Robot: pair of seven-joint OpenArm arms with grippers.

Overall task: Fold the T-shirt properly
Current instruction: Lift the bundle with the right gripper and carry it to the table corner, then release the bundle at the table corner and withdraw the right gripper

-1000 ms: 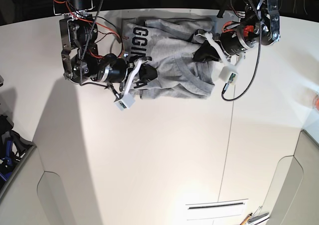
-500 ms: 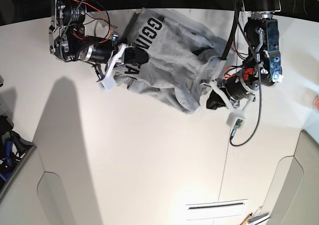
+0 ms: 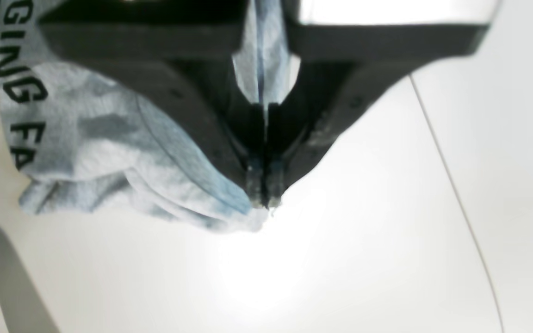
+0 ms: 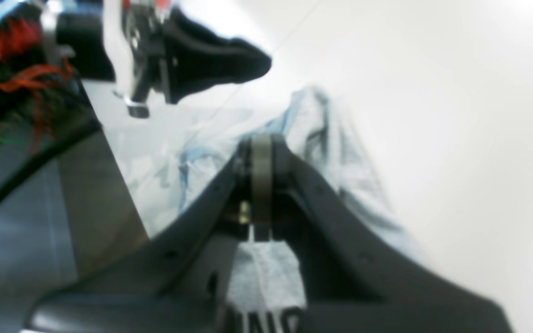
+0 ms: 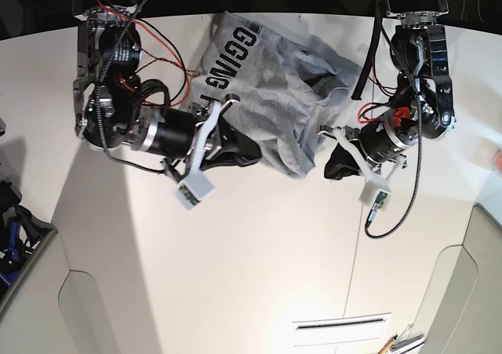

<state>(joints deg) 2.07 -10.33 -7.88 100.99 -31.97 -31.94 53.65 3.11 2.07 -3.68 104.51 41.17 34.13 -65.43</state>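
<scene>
T-shirt (image 5: 274,95): heather grey, rumpled, black block lettering up, bunched at the table's (image 5: 259,268) far edge between both arms; hem hangs in folds. Table: white, a thin seam down its right part; wide bare surface on the near side. Left gripper (image 3: 263,196): fingers closed on a pinch of grey cloth at the T-shirt's edge, tips well above the table. Right gripper (image 5: 249,151): fingers closed and empty above the T-shirt, forearm lying across the table.
</scene>
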